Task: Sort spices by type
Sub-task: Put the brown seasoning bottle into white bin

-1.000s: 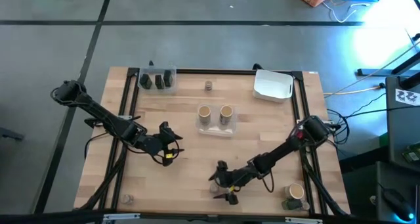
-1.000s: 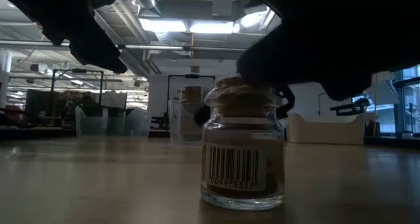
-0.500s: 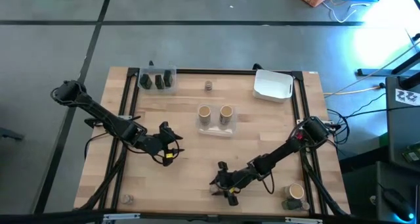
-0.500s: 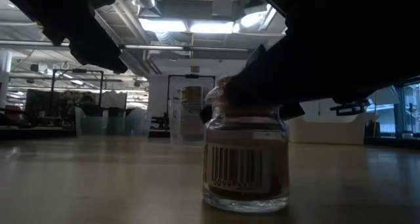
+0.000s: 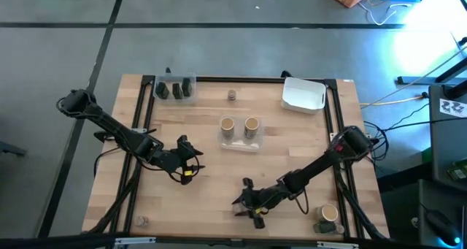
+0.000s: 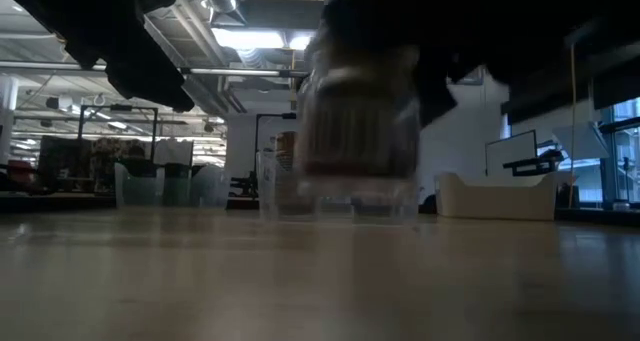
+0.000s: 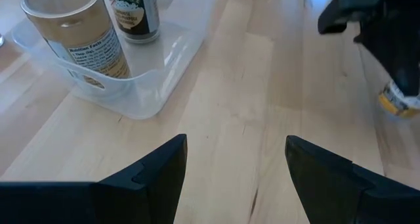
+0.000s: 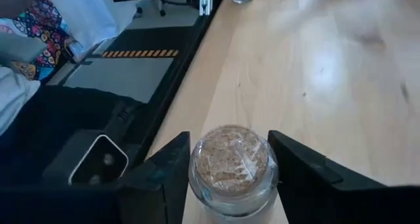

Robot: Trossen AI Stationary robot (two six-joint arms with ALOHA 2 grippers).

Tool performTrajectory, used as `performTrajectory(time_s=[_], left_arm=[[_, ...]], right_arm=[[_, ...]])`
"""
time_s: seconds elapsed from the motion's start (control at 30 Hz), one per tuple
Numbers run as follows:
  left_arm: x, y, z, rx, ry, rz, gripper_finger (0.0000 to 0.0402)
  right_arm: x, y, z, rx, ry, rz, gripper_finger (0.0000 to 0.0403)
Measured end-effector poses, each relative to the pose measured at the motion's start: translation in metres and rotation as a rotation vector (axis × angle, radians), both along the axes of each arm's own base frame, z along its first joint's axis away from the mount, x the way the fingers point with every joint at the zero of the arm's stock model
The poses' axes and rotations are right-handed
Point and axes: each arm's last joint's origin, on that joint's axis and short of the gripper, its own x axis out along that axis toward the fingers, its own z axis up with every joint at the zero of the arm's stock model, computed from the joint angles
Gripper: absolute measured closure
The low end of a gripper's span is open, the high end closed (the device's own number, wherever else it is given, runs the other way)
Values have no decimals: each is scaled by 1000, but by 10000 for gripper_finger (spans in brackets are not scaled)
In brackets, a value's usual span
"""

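My right gripper (image 5: 246, 206) is near the table's near edge, shut on a small round glass jar (image 8: 232, 165) with a cork top and brownish spice. The low view shows the jar (image 6: 356, 121) blurred and raised off the table. My left gripper (image 5: 191, 162) is open and empty over the table's left middle. It also shows in the left wrist view (image 7: 236, 168). Two tan cylinders stand in a clear tub (image 5: 241, 142) at the centre. Dark blocky jars stand in a clear tub (image 5: 175, 90) at the far left. My right gripper pinches the small jar between its two fingers (image 8: 163, 178), one on each side of the glass body (image 8: 197, 184) just below the cork top. The fingers slant down from the table's right. The jar is upright and lifted clear of the table.
A white rectangular tub (image 5: 303, 94) sits at the far right. One tiny jar (image 5: 232, 95) stands at the far middle and another (image 5: 141, 221) at the near left corner. A tan cylinder (image 5: 328, 213) and a dark jar (image 5: 323, 226) stand at the near right. Black frame rails run along both sides.
My right gripper has risen with the small glass jar. The jar stood on the table a second ago, shifted slightly, and is now lifted clear.
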Motion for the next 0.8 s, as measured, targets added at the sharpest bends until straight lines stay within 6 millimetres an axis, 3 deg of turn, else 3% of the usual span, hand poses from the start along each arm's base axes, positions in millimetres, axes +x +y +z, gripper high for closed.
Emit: performTrajectory(time_s=[0.4,0.8], left_arm=[[0,1,0,-4,-9,26,160],[1,3,1,61,-16,41,160]], right_arm=[[-24,-27,54,-196,71,-144,220],[-41,-77,87,-374,168,-318,222]])
